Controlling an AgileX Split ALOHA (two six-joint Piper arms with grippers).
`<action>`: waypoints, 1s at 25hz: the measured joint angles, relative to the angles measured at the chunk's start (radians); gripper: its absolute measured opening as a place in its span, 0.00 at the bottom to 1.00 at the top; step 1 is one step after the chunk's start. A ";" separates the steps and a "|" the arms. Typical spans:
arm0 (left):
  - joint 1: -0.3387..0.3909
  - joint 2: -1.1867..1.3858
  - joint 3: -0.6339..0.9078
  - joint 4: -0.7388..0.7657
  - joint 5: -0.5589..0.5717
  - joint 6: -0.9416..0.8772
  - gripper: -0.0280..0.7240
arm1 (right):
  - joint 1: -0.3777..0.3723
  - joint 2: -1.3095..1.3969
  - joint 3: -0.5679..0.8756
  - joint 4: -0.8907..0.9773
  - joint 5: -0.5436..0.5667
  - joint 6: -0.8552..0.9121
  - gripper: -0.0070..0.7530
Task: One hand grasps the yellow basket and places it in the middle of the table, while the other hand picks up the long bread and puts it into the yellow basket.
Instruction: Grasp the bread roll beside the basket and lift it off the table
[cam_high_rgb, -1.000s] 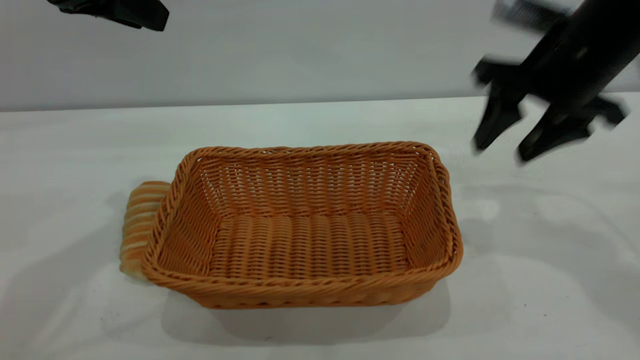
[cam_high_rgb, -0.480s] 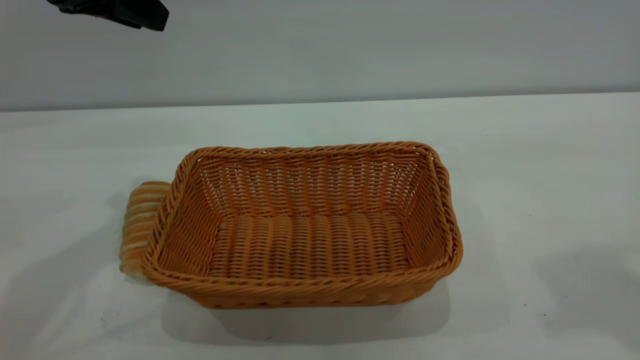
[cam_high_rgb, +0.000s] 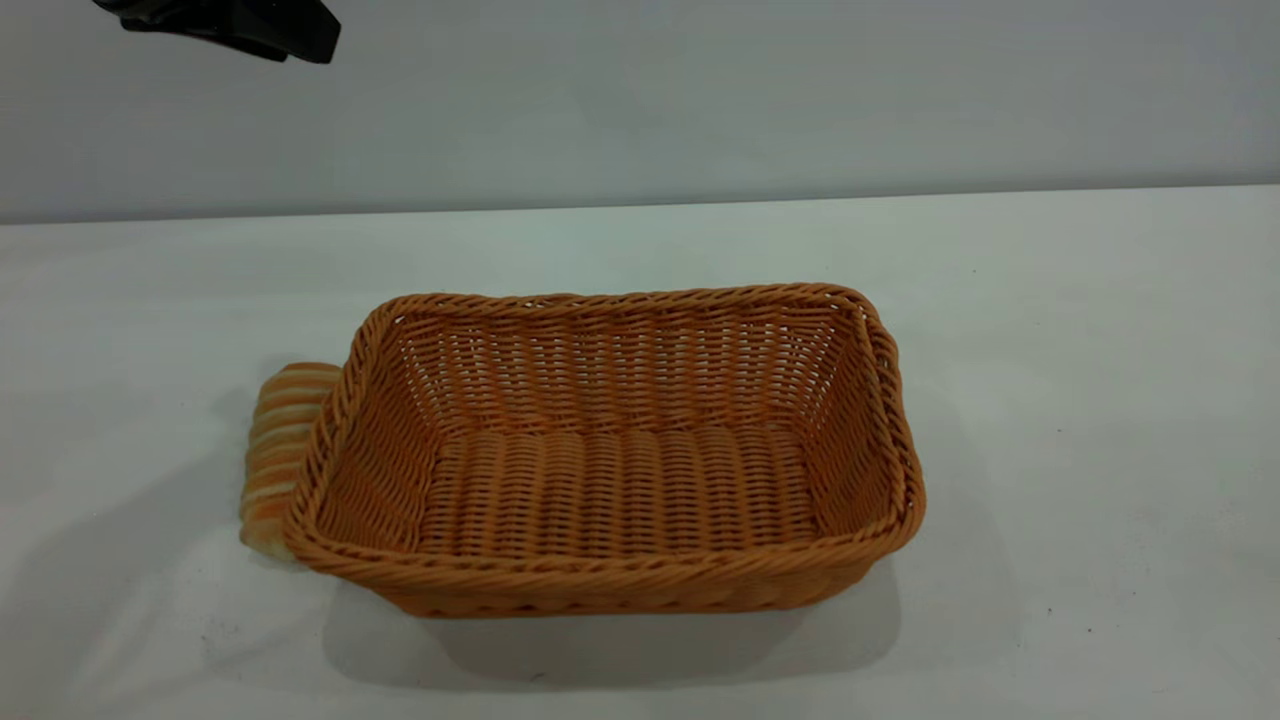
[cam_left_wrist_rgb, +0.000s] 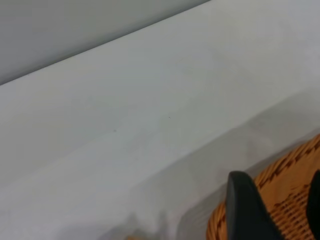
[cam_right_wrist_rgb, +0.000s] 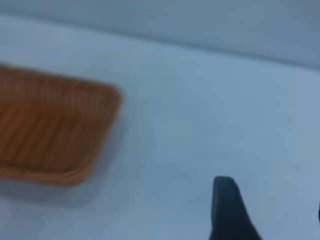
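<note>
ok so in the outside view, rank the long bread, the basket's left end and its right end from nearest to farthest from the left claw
From the left claw, high at the far left:
1. long bread, tucked against the basket's left side
2. yellow basket's left end, beside the bread; too close to call with 1
3. basket's right end, clearly farthest

Long bread (cam_high_rgb: 278, 450) mostly behind basket (cam_high_rgb: 620, 590), perhaps touching.
</note>
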 joint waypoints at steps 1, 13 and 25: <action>0.000 0.000 0.000 0.000 0.000 -0.001 0.51 | 0.000 -0.064 0.000 -0.033 0.029 0.034 0.62; 0.000 0.000 0.000 0.021 0.016 0.000 0.51 | 0.000 -0.156 0.062 -0.049 0.176 0.079 0.60; 0.000 0.000 0.000 0.192 0.022 -0.130 0.51 | 0.000 -0.156 0.125 -0.039 0.153 0.053 0.55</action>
